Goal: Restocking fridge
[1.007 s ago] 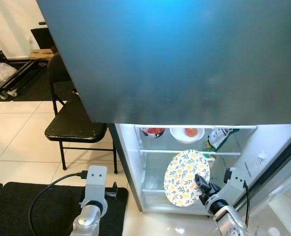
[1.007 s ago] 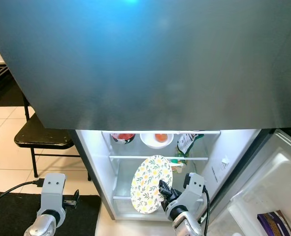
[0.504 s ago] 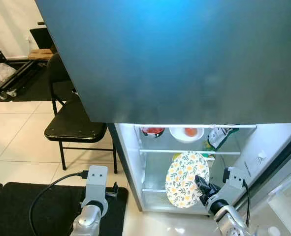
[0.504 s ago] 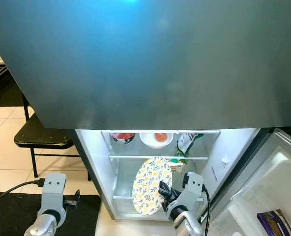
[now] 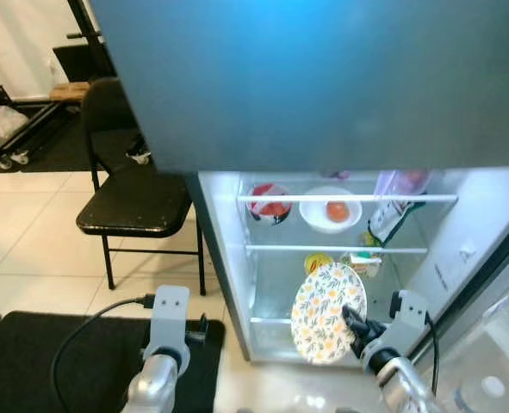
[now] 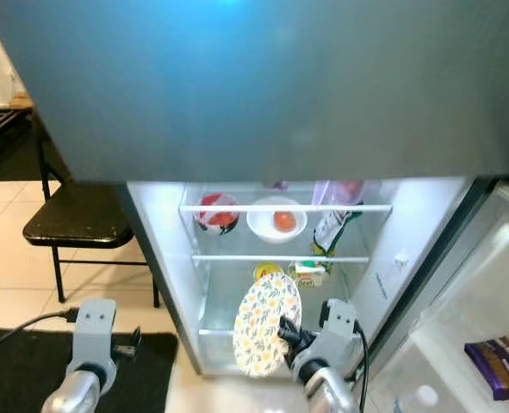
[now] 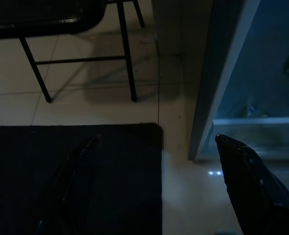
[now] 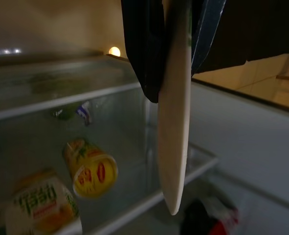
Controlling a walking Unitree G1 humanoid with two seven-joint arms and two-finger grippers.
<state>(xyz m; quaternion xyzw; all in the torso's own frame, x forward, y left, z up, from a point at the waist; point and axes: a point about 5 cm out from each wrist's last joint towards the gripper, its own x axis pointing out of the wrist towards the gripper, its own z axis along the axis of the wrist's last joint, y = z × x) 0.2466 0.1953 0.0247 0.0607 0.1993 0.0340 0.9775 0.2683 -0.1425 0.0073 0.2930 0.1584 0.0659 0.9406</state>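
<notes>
The floral plate (image 5: 327,311), judged stiff, smooth and breakable, is pinched at its rim (edge-on, before the open fridge (image 5: 228,258)) by the closed right tool (image 5: 352,325).

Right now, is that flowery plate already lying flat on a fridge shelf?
No. The flowery plate stands on edge in front of the open fridge, pinched at its rim by the right gripper.

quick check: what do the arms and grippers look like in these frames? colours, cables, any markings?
Both arms are silver-grey metal with rounded, boxy wrist blocks showing small screw holes. A black cable loops from the left arm across the mat; another runs down beside the right arm. The left gripper and right gripper have long, tapered black fingers. No markings are legible.
</notes>
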